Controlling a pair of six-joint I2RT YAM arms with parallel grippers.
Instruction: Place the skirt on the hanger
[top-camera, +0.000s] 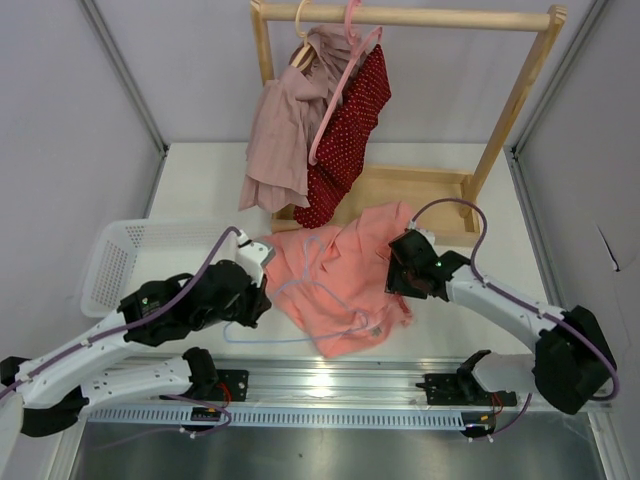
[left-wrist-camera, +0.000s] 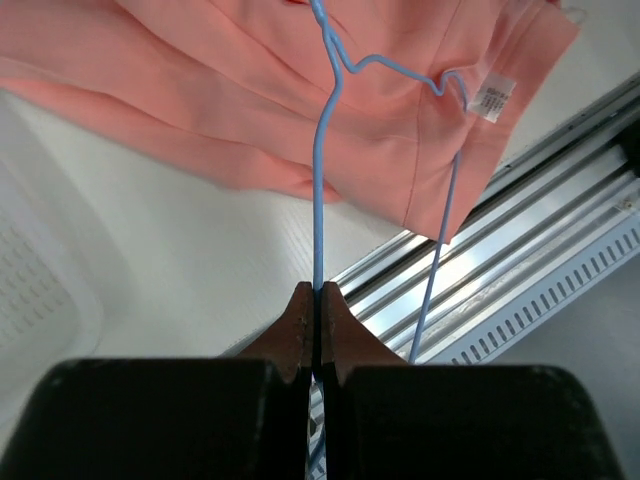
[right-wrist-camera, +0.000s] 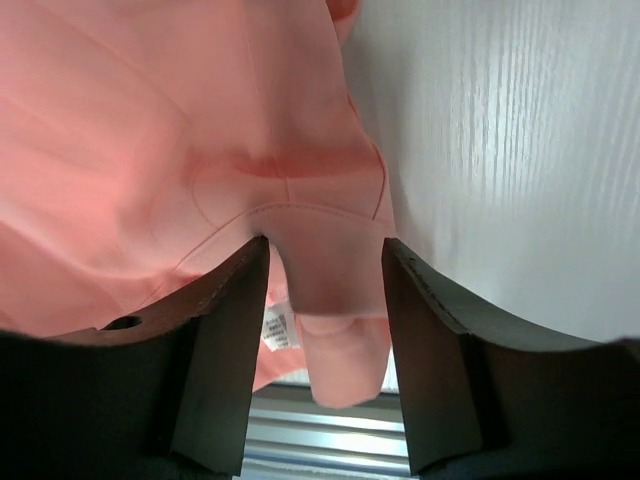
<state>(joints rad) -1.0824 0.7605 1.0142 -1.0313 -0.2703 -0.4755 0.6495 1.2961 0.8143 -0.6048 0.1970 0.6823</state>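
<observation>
Though tight on the hanger, left gripper beside the skirt; right gripper agape, astride a skirt fold.

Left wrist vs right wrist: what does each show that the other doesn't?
Left wrist only: the hanger wire pinched in the left gripper, jaws shut, plus a basket corner. Right wrist only: the right gripper, jaws open astride a fold of the skirt. Both: the salmon skirt, the white table, the metal rail.
</observation>
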